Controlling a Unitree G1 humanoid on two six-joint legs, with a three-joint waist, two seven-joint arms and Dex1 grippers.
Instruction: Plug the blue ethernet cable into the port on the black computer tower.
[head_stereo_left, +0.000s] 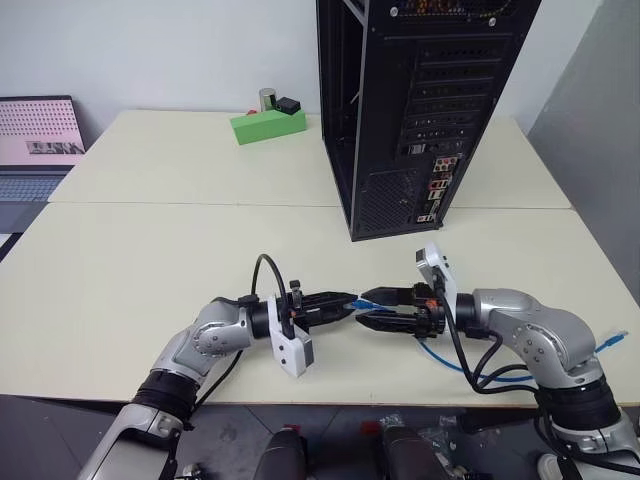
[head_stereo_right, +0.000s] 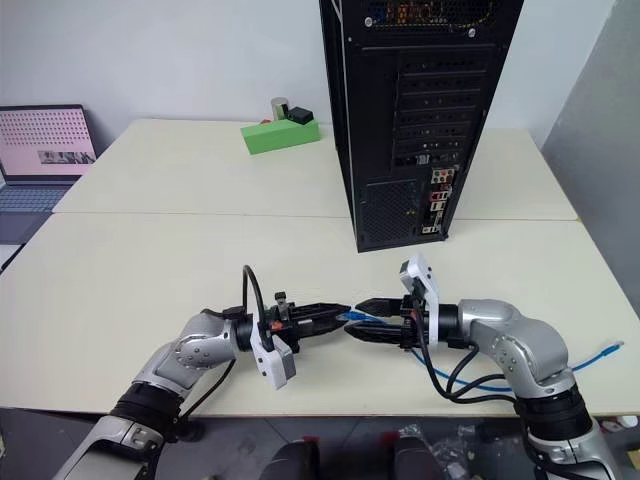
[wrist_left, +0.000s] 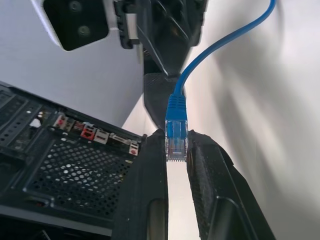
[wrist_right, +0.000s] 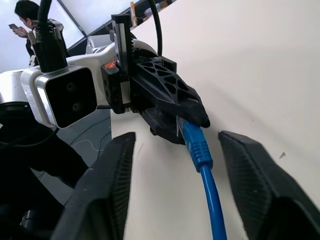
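The black computer tower (head_stereo_left: 420, 100) stands upright at the back of the table, its rear with a small cluster of coloured ports (head_stereo_left: 438, 185) facing me. My left gripper (head_stereo_left: 345, 303) points right, shut on the clear plug (wrist_left: 176, 144) of the blue ethernet cable (head_stereo_left: 440, 356). My right gripper (head_stereo_left: 368, 308) points left, tip to tip with it. It is open, its fingers (wrist_right: 107, 185) standing on either side of the cable's blue boot (wrist_right: 196, 142) without touching it. From there the cable runs back under the right arm and ends in its other plug near the table's right edge (head_stereo_left: 612, 343).
A green box (head_stereo_left: 268, 125) with small objects on top sits at the back, left of the tower. An open laptop (head_stereo_left: 38, 140) stands at the far left. A person (wrist_right: 22, 20) shows far off in the right wrist view. The table's front edge (head_stereo_left: 380, 403) lies just under both arms.
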